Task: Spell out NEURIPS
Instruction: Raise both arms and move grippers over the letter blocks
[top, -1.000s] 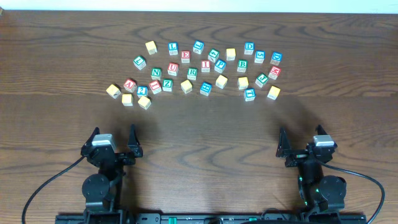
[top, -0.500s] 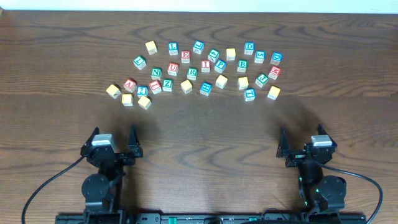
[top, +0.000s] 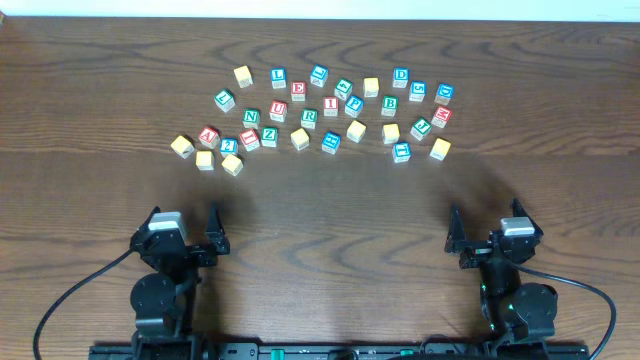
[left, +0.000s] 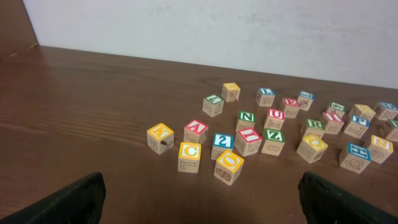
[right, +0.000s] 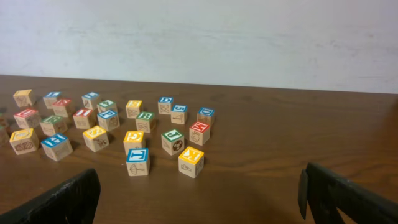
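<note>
The lettered wooden cubes lie scattered across the far half of the table. Among them are green N (top: 251, 117), red U (top: 277, 110), red E (top: 298, 91), green R (top: 309, 118), red I (top: 331, 107) and blue P (top: 353, 106), with several yellow-faced cubes around them. The left wrist view shows N (left: 247, 116) and U (left: 274, 115) ahead of its fingers. My left gripper (top: 183, 212) (left: 202, 205) and right gripper (top: 485, 212) (right: 199, 199) rest near the front edge, both open and holding nothing, well short of the cubes.
Other cubes in the cluster carry L (top: 278, 75), D (top: 400, 75), A (top: 208, 135), Z (top: 269, 136) and B (top: 389, 104). Bare dark wood (top: 330, 220) stretches between the cubes and the grippers. A pale wall stands behind the table's far edge.
</note>
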